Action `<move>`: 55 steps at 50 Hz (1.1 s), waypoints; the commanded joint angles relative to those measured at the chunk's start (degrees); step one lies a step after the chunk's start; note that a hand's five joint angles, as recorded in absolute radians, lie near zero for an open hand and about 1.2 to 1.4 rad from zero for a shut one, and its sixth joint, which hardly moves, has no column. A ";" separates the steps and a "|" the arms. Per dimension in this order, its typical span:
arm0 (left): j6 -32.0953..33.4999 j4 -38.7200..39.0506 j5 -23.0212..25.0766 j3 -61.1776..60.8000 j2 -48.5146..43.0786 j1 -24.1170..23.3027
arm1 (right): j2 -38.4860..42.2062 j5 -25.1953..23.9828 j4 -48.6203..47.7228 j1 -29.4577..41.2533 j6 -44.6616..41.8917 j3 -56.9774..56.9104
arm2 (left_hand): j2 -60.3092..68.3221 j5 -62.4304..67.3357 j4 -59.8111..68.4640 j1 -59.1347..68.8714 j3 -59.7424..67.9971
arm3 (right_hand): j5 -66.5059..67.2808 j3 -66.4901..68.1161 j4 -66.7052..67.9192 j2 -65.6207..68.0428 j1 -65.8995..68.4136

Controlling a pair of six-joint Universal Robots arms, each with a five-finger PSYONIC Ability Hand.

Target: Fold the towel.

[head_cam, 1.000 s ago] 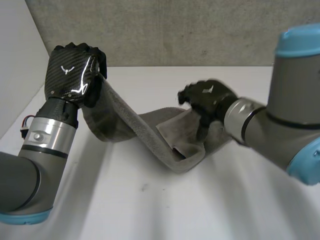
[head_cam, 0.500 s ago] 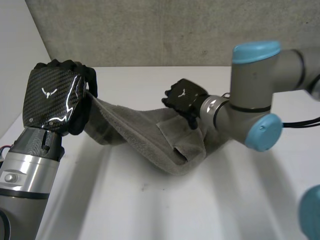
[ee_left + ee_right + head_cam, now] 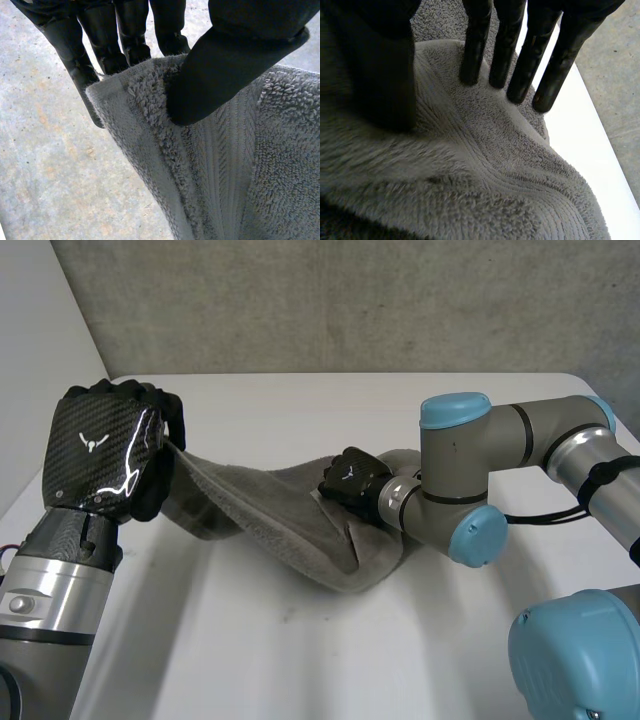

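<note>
As your right robot hand (image 3: 350, 480) settles flat-fingered on the towel (image 3: 250, 505) at 3 o'clock, left robot hand (image 3: 100, 455) pinches its raised 9 o'clock corner; fold looks half-laid.

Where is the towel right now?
In the head view the grey towel sags across the white table, one end pinched up by the left hand, the other under the right hand.

Left hand (image 3: 98, 455): glossy black carbon-weave shell, white emblem; right hand (image 3: 352, 478) alike. Left arm (image 3: 55, 585) — silver-grey wrist collar. Right arm (image 3: 520, 440) — grey tubular links, light-blue caps.
</note>
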 commanded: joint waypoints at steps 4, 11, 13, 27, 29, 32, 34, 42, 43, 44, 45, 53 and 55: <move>0.00 0.09 0.00 0.02 -0.23 0.01 | -1.87 0.89 -0.64 0.00 1.08 -1.46 | 10.20 10.92 10.16 10.72 10.23 | 37.90 37.79 37.71 37.42 37.82; 0.00 0.09 0.00 0.11 -0.23 0.01 | -3.18 1.42 -0.64 -0.70 4.94 -1.82 | 10.20 10.92 10.16 10.72 10.23 | 37.90 37.79 37.71 37.42 37.82; 0.00 0.09 0.00 0.11 -0.23 0.01 | -3.89 1.51 -0.64 -0.88 6.09 -1.82 | 10.20 10.92 10.16 10.72 10.23 | 37.90 37.79 37.71 37.42 37.82; 0.00 0.09 0.00 -0.33 -0.14 0.72 | -5.04 -4.28 1.46 -1.23 6.02 4.68 | 10.20 10.92 10.16 10.72 10.23 | -32.10 -32.21 -32.29 -32.58 -32.18; 0.00 0.18 0.00 -0.50 -0.14 0.81 | -4.86 -4.64 2.52 -1.23 4.26 5.12 | 10.20 10.92 10.16 10.72 10.23 | -32.10 -32.21 -32.29 -32.58 -32.18; 0.00 0.18 -0.09 -0.42 -0.23 0.98 | -4.42 -4.73 4.45 -1.23 1.10 5.39 | 10.20 10.92 10.16 10.72 10.23 | -32.10 -32.21 -32.29 -32.58 -32.18; 0.00 0.18 0.00 -0.42 -0.23 1.24 | -4.07 -4.64 4.98 -1.23 0.39 5.48 | 10.20 10.92 10.16 10.72 10.23 | -32.10 -32.21 -32.29 -32.58 -32.18; -0.09 0.09 0.00 -0.50 -0.14 2.03 | -3.80 -4.55 5.78 -0.88 0.03 6.44 | 10.20 10.92 10.16 10.72 10.23 | -20.46 -20.57 -20.65 -20.94 -20.54; -0.09 0.09 0.00 -0.50 -0.14 2.04 | -3.80 -4.47 5.69 -0.88 0.03 6.27 | 10.20 10.92 10.16 10.72 10.23 | -12.75 -12.86 -12.94 -13.23 -12.83; 0.00 0.09 0.00 -0.50 -0.14 2.04 | -3.80 -4.47 5.69 -0.88 0.03 6.27 | 10.20 10.92 10.16 10.72 10.23 | -12.67 -12.78 -12.86 -13.16 -12.76; 0.00 0.09 0.00 -0.50 -0.14 2.04 | -3.98 -4.29 5.52 -0.88 0.03 5.83 | 10.20 10.92 10.16 10.72 10.23 | -5.34 -5.45 -5.53 -5.83 -5.43; -0.09 0.35 0.00 0.37 -0.23 2.12 | -4.42 -1.93 2.80 -0.88 3.26 -0.04 | 10.20 10.92 10.16 10.72 10.23 | 35.70 35.59 35.51 35.21 35.61; -0.09 0.53 0.00 0.98 -0.31 2.21 | -4.51 0.02 1.56 -0.88 5.30 -1.91 | 10.20 10.92 10.16 10.72 10.23 | 37.90 37.79 37.71 37.42 37.82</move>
